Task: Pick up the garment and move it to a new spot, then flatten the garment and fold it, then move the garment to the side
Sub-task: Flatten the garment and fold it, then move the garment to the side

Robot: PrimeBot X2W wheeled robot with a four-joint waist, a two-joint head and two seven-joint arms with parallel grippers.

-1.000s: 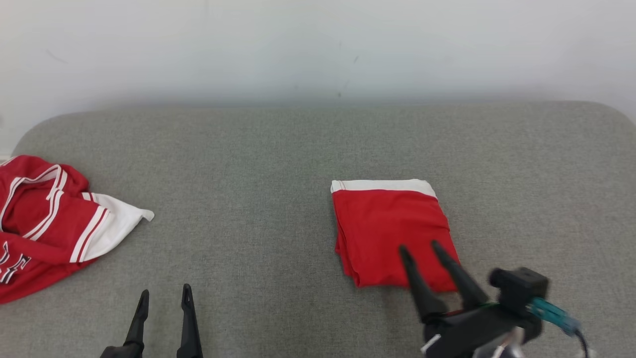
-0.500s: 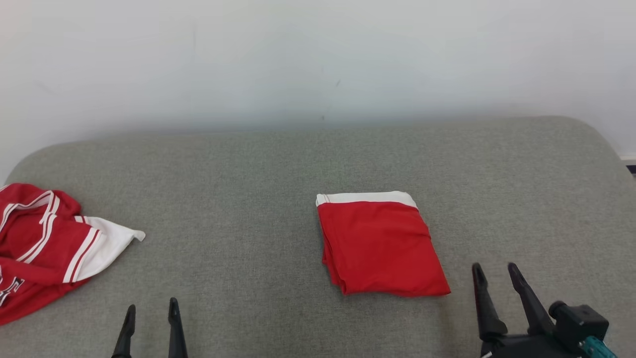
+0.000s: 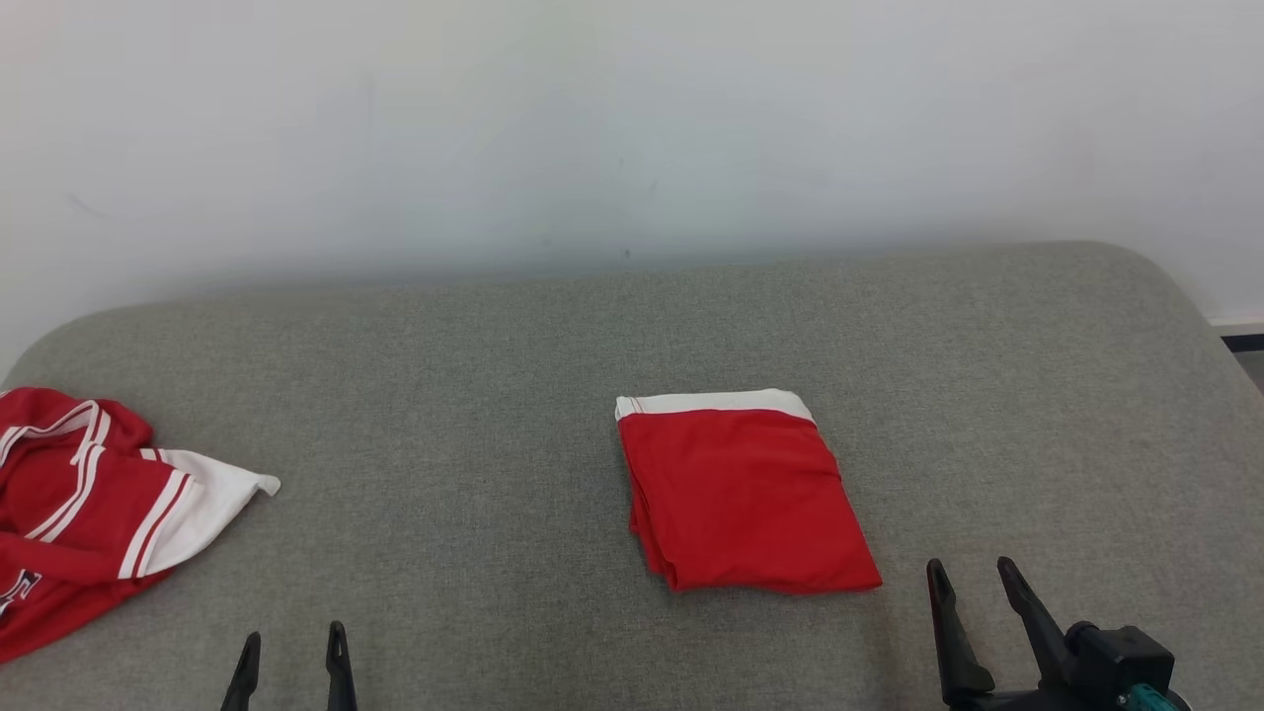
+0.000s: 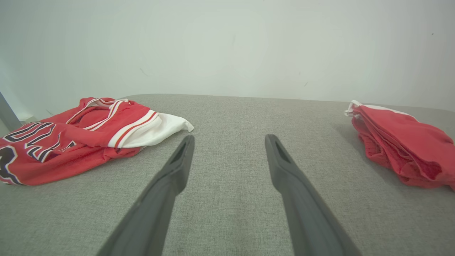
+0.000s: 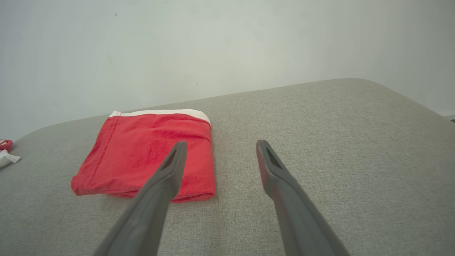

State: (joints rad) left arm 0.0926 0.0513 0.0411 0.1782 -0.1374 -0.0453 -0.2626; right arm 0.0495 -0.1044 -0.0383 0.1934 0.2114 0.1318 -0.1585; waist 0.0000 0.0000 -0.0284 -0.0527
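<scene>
Our right gripper [image 3: 969, 565] sat at the lower right, fingers parted and empty, pointing up near the folded red garment [image 3: 741, 494] at centre; our left gripper [image 3: 294, 634], likewise parted, sat lower left near a crumpled jersey [image 3: 89, 513]

The left gripper [image 3: 294, 634] is seen at the lower left of the head view, its two dark fingers [image 4: 170, 177] held well apart and pointed almost straight up the picture. The right gripper [image 3: 970, 565] is seen at the lower right, its fingers [image 5: 280, 185] likewise spread and leaned slightly leftward, with the black wrist housing [image 3: 1116, 662] shown behind them
</scene>
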